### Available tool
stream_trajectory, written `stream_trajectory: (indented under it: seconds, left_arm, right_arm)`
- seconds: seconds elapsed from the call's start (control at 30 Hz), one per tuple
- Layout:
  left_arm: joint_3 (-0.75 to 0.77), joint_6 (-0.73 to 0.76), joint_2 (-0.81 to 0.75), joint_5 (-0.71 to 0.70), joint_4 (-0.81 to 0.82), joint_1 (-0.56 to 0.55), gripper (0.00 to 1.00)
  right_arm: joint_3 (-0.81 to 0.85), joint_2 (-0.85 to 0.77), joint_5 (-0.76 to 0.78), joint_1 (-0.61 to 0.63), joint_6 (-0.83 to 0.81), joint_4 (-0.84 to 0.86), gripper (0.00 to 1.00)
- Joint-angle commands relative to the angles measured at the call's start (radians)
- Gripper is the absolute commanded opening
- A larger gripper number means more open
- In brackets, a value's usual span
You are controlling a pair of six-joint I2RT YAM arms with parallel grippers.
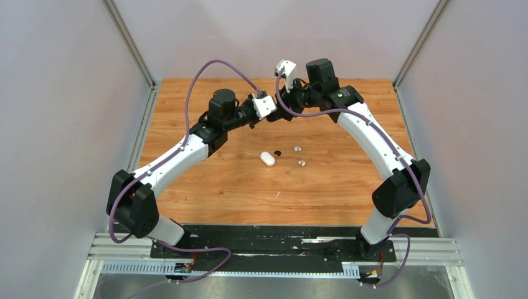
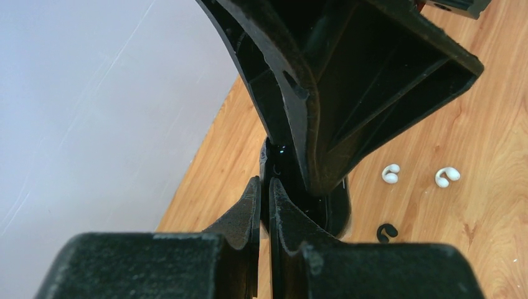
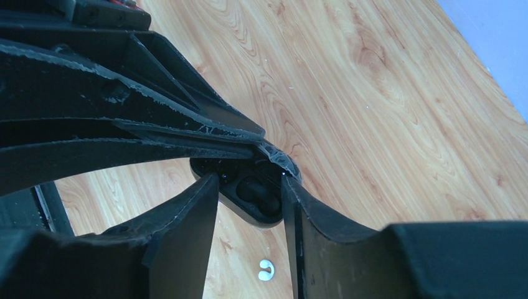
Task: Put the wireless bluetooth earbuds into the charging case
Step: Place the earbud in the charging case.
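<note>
right wrist: left gripper (image 3: pixel 264 147) clamps charging case (image 3: pixel 254 194), right gripper (image 3: pixel 250 182) spread

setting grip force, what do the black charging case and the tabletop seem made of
Black charging case: likely hard plastic, glossy, with bright glints along its edge. Tabletop: wood-grain pattern, smooth and low-sheen; laminate or real wood, cannot tell.

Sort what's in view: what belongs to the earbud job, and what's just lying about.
Job:
- black case, pinched in the left fingers
- white case
- two white buds
- black bud

Just there:
- table
- purple cables on the arms
</note>
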Motion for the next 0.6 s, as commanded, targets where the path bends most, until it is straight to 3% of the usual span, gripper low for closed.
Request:
stream_trajectory:
  seconds: [0.0,0.2,0.57]
  left_arm:
    - [0.011,-0.01,-0.04,0.012,0.05,-0.003,0.0]
    - [0.009,-0.007,-0.039,0.01,0.048,-0.004,0.0]
    - [0.005,0.011,-0.04,0.005,0.049,-0.004,0.0]
  right_arm:
    - [0.051,-0.008,-0.004,-0.002,0.053,0.009,0.48]
    - [0.053,-0.036,-0.132,-0.032,0.092,0.002,0.6]
    - [0.021,-0.108,-0.225,-0.09,0.143,0.066,0.62]
